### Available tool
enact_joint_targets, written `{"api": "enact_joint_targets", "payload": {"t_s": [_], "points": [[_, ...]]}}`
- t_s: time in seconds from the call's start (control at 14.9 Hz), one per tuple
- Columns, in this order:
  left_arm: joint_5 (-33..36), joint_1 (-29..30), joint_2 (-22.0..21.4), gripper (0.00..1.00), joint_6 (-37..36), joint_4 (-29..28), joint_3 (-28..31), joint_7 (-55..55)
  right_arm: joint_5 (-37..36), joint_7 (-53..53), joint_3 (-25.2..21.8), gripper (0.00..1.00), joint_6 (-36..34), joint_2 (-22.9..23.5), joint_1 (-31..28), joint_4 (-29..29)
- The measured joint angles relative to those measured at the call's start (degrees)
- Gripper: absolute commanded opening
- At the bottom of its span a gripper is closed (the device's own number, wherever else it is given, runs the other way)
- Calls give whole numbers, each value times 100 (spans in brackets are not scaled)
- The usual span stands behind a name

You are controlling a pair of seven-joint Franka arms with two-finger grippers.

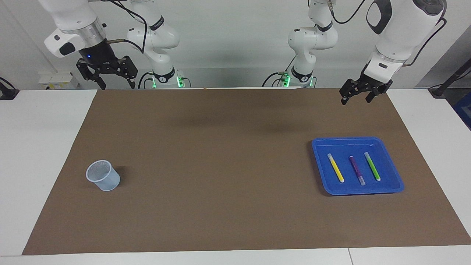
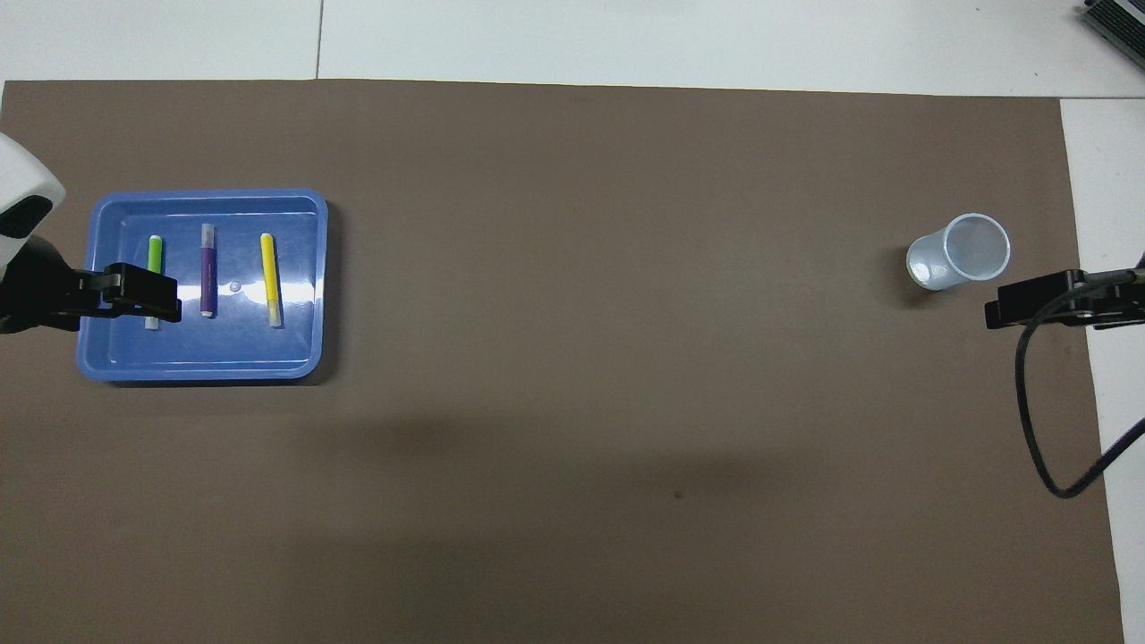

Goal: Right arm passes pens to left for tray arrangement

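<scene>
The blue tray (image 1: pixel 318 162) (image 2: pixel 206 368) lies on the brown mat toward the left arm's end. Three pens lie side by side in it: yellow (image 1: pixel 335 168) (image 2: pixel 269 279), purple (image 1: pixel 357 170) (image 2: pixel 207 282) and green (image 1: pixel 372 166) (image 2: pixel 154 258). My left gripper (image 1: pixel 355 100) (image 2: pixel 143 300) hangs open and empty, high over the mat's edge by the robots. In the overhead view it covers part of the green pen, but it touches nothing. My right gripper (image 1: pixel 116 86) (image 2: pixel 1020 302) waits open and empty, raised at the right arm's end.
A small translucent pale-blue cup (image 1: pixel 103 176) (image 2: pixel 959 250) stands on the mat toward the right arm's end. The brown mat (image 1: pixel 220 165) covers most of the white table. A black cable (image 2: pixel 1038 420) loops from the right wrist.
</scene>
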Motion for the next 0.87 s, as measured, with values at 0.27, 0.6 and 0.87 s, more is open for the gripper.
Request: {"api": "enact_joint_targets", "payload": {"t_s": [0.27, 0.6, 0.87], "points": [[0, -1, 15, 100, 12, 37, -8, 73, 0, 0, 0, 100, -1, 0, 0, 0], [0, 0, 15, 100, 210, 59, -11, 88, 0, 0, 0, 100, -59, 0, 0, -1], [0, 0, 15, 100, 213, 59, -14, 94, -7, 0, -2, 100, -117, 0, 0, -1]]}}
